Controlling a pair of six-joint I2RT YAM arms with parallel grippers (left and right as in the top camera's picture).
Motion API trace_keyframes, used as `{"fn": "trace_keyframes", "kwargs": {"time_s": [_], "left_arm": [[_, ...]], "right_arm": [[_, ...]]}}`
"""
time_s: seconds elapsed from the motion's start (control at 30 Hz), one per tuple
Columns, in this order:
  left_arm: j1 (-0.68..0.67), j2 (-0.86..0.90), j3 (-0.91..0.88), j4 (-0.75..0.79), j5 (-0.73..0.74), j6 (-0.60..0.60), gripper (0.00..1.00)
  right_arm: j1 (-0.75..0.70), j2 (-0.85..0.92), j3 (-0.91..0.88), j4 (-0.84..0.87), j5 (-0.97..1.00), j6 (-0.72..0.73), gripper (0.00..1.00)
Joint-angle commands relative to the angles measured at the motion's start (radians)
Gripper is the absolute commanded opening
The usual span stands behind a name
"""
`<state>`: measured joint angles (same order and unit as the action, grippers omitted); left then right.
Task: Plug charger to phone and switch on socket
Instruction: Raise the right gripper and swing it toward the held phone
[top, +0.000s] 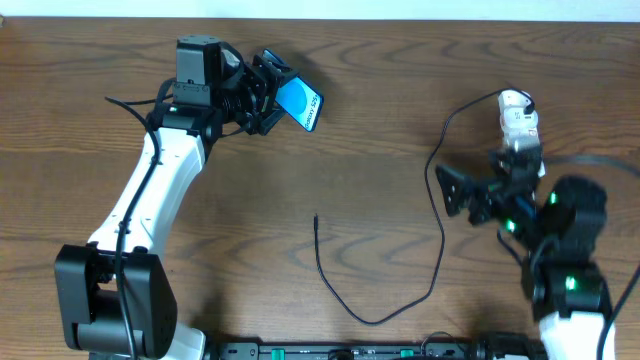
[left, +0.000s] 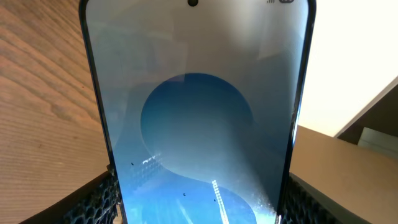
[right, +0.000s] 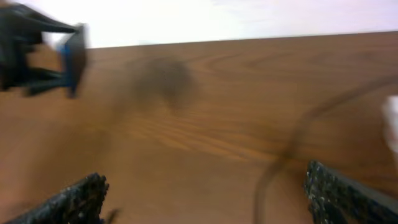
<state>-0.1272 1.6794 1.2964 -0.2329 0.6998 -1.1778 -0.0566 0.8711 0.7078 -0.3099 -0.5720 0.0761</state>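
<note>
phone (top: 300, 103) up at eleven o'clock, clamped by its edges in the left claw (top: 262, 95). cable tip (top: 316, 220) loose mid-table; right claw (top: 455, 192) wide, empty, at three o'clock. risk: that thin tip could skid away when pinched. left wrist shows the grip close; only overhead shows the cable tip.

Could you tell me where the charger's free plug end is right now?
In the overhead view the plug lies untouched at the middle of the table, with the phone up-left and the socket far right.

The phone (left: 199, 124) is at the upper left, and the charger (right: 289, 152) is only a blurred streak.
</note>
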Motion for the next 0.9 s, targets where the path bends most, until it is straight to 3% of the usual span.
{"fn": "trace_keyframes", "kwargs": {"time_s": [0.0, 0.27, 0.5, 0.87], "left_arm": [[-0.003, -0.034, 0.009, 0.007, 0.005, 0.013, 0.07], [-0.003, -0.034, 0.009, 0.007, 0.005, -0.008, 0.07], [-0.035, -0.034, 0.009, 0.007, -0.028, -0.014, 0.07], [-0.147, -0.034, 0.009, 0.007, -0.131, -0.068, 0.07]], "right_arm": [[0.005, 0.174, 0.127, 0.003, -0.327, -0.022, 0.99], [0.036, 0.496, 0.248, 0.114, -0.636, -0.021, 0.99], [0.062, 0.52, 0.246, 0.116, -0.524, -0.021, 0.99], [0.072, 0.52, 0.246, 0.134, -0.509, 0.033, 0.99]]}}
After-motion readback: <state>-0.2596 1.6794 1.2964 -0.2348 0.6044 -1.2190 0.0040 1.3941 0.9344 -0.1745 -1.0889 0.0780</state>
